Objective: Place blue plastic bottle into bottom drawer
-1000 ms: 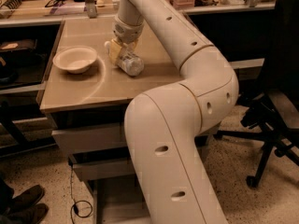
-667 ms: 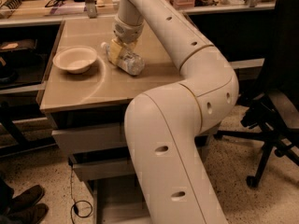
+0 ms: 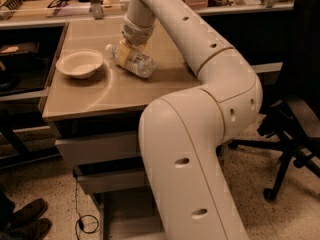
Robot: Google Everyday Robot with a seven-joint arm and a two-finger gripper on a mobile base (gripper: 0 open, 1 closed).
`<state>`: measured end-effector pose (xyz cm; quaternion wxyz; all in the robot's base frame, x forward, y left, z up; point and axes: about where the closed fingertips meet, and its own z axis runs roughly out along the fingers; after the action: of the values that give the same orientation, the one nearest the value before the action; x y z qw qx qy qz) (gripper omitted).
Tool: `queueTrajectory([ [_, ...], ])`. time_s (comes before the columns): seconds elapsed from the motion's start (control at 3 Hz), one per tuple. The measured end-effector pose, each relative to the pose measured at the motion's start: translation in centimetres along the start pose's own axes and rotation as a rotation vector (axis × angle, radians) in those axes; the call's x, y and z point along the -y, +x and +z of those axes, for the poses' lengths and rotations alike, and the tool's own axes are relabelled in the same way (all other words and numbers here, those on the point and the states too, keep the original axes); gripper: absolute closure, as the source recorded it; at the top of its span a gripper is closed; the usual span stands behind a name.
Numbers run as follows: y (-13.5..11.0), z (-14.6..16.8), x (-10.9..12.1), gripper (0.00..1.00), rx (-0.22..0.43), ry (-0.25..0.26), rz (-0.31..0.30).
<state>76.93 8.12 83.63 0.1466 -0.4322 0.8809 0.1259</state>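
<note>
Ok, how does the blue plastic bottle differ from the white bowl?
The blue plastic bottle lies on its side, clear and long; the white bowl stands upright, opaque and round. The gripper is down on the bottle; the bowl sits apart, untouched. Both rest on the tabletop.

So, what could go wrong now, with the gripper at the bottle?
The blue plastic bottle lies on its side under the gripper, so it may roll or slip. The bowl sits near its cap and could be knocked. The bottom drawer is mostly hidden behind the arm, so the drop may miss.
</note>
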Motion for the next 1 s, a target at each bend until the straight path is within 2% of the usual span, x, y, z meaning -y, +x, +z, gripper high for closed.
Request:
queueTrajectory([
  [0.33, 1.3, -1.2, -0.5, 1.0, 0.029, -0.003, 0.031],
  [1.0, 7.6, -4.0, -3.7, 1.0, 0.025, 0.005, 0.128],
])
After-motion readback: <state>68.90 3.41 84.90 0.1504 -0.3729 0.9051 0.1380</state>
